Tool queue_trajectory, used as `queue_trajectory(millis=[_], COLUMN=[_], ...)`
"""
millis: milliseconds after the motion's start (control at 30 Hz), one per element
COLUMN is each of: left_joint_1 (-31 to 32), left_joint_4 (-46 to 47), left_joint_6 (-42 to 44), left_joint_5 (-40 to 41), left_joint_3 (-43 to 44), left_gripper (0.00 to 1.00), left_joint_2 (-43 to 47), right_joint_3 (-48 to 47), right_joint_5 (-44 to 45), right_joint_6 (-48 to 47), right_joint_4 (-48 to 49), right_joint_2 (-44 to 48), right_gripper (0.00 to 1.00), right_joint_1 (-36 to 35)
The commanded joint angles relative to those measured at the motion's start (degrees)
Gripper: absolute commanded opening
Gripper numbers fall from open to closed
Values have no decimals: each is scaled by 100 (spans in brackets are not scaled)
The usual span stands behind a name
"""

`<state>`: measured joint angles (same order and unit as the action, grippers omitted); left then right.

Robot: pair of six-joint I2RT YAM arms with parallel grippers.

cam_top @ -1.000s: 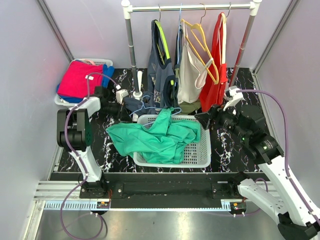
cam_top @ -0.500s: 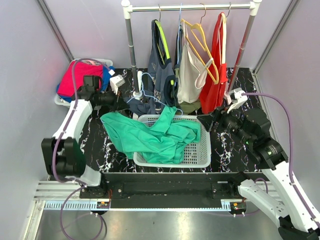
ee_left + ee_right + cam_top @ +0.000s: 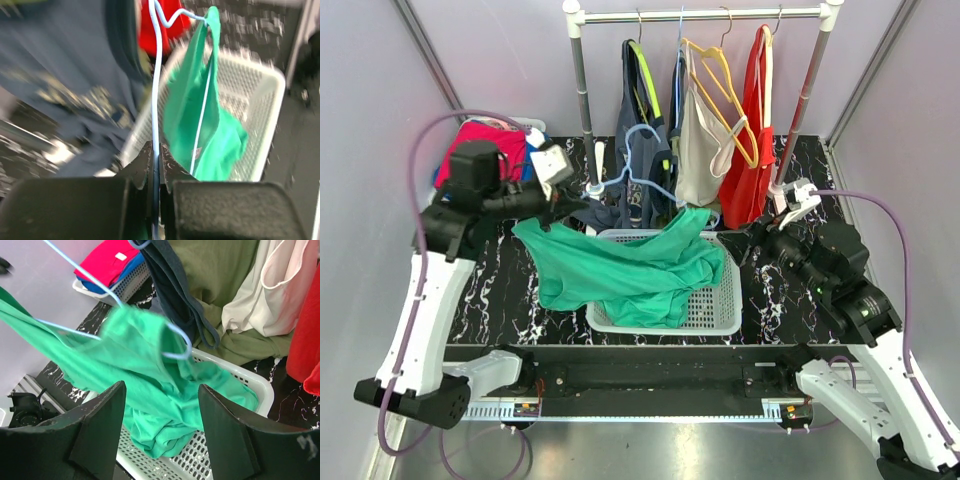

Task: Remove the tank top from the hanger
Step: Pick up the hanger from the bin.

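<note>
The green tank top [image 3: 620, 265] has come up off the table [image 3: 775, 295]. A second ago it lay slumped in the white basket [image 3: 722, 312] at the middle of the table, spilling towards the left edge. Now it is stretched out, one strap hooked high on the light blue hanger [image 3: 156, 75] and the bulk trailing into the basket. The hanger has risen and swung towards the far edge, close beside the garments on the rail [image 3: 700, 15]. The left tool [image 3: 156, 155] is clamped tight on the hanger's wire and has lifted with its arm. The right tool [image 3: 160, 390], fingers spread and holding nothing, has stayed on the right, facing the cloth. I judge the top is now presented for a pull, but not yet free.
</note>
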<state>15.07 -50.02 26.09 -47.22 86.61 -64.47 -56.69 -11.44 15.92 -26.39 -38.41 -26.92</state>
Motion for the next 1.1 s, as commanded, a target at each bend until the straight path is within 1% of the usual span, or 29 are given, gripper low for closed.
queue_trajectory(millis=[0, 67, 100, 167, 200, 267, 300, 367, 467, 633, 800, 967, 1067], left_joint_1=[267, 469, 723, 1014, 1320, 1673, 2023, 2393, 2492, 2510, 2510, 2510, 2510], left_joint_4=[27, 159, 211, 273, 273, 282, 300, 379, 405, 432, 432, 423, 432], left_joint_6=[-629, -771, -894, -991, -1044, -1053, -1062, -1079, -1097, -1009, -869, -798, -824], left_joint_5=[178, 397, 494, 845, 942, 1319, 1460, 1760, 1883, 2042, 2155, 2173, 2138], left_joint_3=[953, 1286, 1401, 1708, 1797, 1964, 2000, 2079, 2290, 2580, 2651, 2642, 2651], left_gripper=[0, 0, 0, 0, 0, 0, 0, 0, 0, 0, 0, 0, 0], left_joint_2=[48, 5, -30, -188, -241, -408, -452, -601, -813, -927, -910, -857, -883], right_joint_3=[-246, -290, -299, -282, -264, -176, -141, -27, 70, 254, 473, 825, 1001], right_joint_5=[229, 396, 562, 687, 722, 670, 522, 232, -15, 81, 142, 327, 283], right_joint_6=[-72, -37, -11, 112, 165, 262, 306, 332, 429, 552, 648, 728, 833], right_joint_4=[65, 11, -15, -6, 37, 64, 73, 64, -6, 46, -15, -208, -104], right_joint_2=[264, 412, 492, 763, 870, 1160, 1248, 1415, 1486, 1600, 1600, 2004, 2233], right_gripper=[70, 73, 74, 77, 77, 80, 81, 84, 83, 82, 82, 84, 84], right_joint_1=[-33, -33, -33, -33, -33, -33, -33, -33, -33, -33, -42, -33, -42])
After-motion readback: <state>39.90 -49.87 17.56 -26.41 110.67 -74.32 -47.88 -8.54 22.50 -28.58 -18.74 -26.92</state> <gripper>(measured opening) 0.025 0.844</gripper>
